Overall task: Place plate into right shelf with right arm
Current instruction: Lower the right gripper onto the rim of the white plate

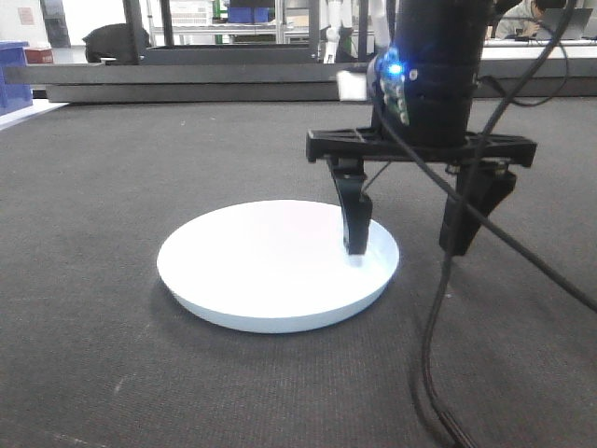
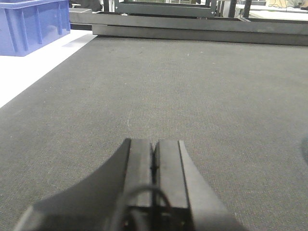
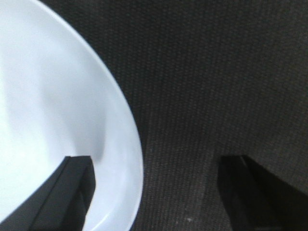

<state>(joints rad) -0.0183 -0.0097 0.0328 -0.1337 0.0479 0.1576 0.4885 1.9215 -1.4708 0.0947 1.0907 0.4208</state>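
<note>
Right gripper (image 1: 405, 250) points straight down, jaws wide apart and straddling the right rim of the plate (image 1: 270, 266). One finger sits inside the rim over the white dish, the other outside it over the dark tabletop (image 1: 121, 177). Nothing is clamped btwn them. Inner fingertip is v. close to the plate surface, w/ a faint reflection under it; can't tell if it actually touches. The right wrist view shows the same: right gripper (image 3: 163, 192) has one dark finger over the plate (image 3: 48, 120) at lower left and the other over grey carpet-like weave at lower right, w/ the curved rim running btwn. A blue LED (image 1: 395, 68) glows on the wrist body above the jaws, and thin black cables (image 1: 437, 317) hang from the arm down to the tabletop, near right. The plate lies flat on the tabletop, roughly centre, plain glossy white, on its own. Left gripper (image 2: 154, 161) has its fingers pressed together w/ only a thin seam btwn them, holding nothing, low over bare tabletop (image 2: 192, 96). Along the far edge runs the shelf rack (image 1: 187, 82), w/ wide metal beams and uprights above; it's well apart from the plate. Far left there's a blue bin (image 2: 33, 24) on a white surface (image 2: 29, 72) beside the dark mat. A person (image 1: 534, 17) is partly visible far right in the bg.
</note>
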